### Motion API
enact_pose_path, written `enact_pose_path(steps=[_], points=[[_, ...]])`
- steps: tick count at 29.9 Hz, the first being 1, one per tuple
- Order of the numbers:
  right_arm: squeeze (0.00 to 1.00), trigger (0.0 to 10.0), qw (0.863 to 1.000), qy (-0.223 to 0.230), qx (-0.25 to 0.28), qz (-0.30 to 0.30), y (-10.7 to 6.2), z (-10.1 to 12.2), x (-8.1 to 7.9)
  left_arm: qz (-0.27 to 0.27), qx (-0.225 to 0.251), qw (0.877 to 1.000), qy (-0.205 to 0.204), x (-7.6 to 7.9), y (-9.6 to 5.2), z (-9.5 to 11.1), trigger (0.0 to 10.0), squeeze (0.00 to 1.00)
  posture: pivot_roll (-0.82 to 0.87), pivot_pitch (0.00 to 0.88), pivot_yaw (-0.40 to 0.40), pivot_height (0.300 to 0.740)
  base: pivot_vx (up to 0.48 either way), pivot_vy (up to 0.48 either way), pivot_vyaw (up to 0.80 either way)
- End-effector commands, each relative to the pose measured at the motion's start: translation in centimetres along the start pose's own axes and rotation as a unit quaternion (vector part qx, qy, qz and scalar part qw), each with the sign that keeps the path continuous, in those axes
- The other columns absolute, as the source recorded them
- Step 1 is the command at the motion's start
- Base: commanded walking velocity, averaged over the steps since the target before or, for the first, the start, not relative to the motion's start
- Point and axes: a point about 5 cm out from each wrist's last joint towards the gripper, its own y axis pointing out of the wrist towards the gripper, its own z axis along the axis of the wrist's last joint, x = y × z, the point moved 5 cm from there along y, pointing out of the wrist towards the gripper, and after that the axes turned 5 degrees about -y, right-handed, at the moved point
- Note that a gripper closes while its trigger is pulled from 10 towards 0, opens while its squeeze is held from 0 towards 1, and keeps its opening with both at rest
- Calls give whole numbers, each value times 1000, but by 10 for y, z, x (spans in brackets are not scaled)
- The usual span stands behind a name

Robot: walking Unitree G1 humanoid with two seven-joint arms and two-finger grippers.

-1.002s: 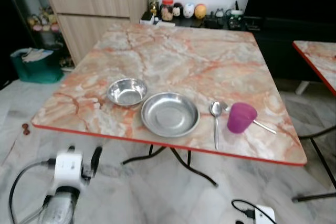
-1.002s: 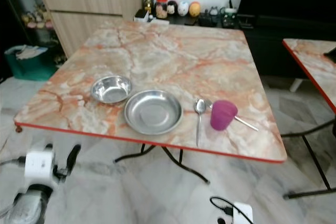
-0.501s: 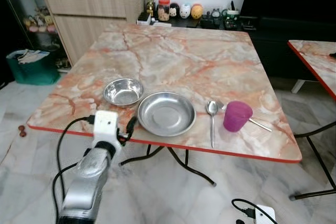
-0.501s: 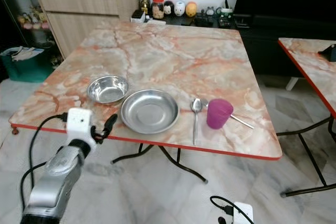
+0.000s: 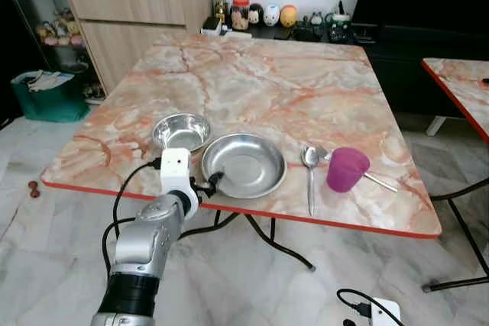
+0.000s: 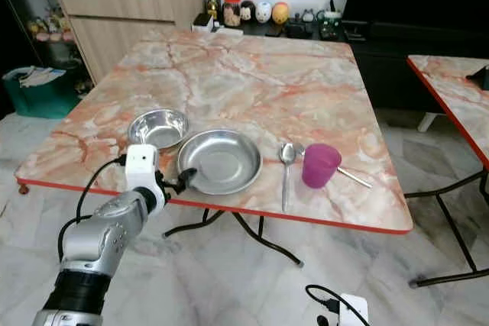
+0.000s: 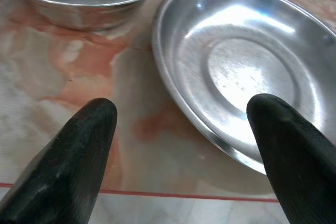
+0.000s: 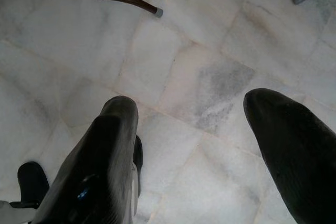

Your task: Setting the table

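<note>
Now at worktop [image 5: 252,74] edge: left tool [image 7: 184,129] wide open, empty, straddling plate [image 5: 244,164] rim, liable to nudge plate against bowl [image 5: 182,130] if closed off-centre.

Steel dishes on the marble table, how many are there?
2: a small bowl near the table's front left, and a wider plate just to its right, by the front edge, at the left gripper.

Steel plate [image 5: 244,166] upright, between bowl [image 5: 181,132], spoon [image 5: 310,171].
</note>
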Motion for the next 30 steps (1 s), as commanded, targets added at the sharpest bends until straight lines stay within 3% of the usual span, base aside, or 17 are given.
enact_pose_path(steps=[1, 2, 3, 12, 23, 30], points=[[0, 10000, 1000, 10, -4, -3, 0, -1, 0, 10, -9, 1000, -12, -2, 3, 2, 10000, 1000, 130, 0, -42, 740, 0, 0, 0], [0, 10000, 1000, 10, -4, -3, 0, -1, 0, 10, -8, 1000, -14, 0, 6, 3, 10000, 1000, 136, 0, -43, 740, 0, 0, 0], [0, 10000, 1000, 9, -4, -2, 0, -1, 0, 11, -8, 1000, -15, 1, 7, 4, 10000, 0, 136, 0, -43, 740, 0, 0, 0], [0, 10000, 1000, 13, -4, 0, 0, -1, -2, 25, -12, 999, -43, 8, 23, 11, 10000, 0, 121, 0, -33, 740, 0, 0, 0], [0, 10000, 1000, 18, -4, -2, 0, -1, -2, 32, -4, 999, 0, 13, 35, 13, 10000, 0, 102, 0, -18, 740, 0, 0, 0], [0, 10000, 1000, 21, -5, -3, 0, -1, -2, 30, 25, 999, -8, 16, 43, 14, 10000, 0, 91, 0, -15, 740, 0, 0, 0]])
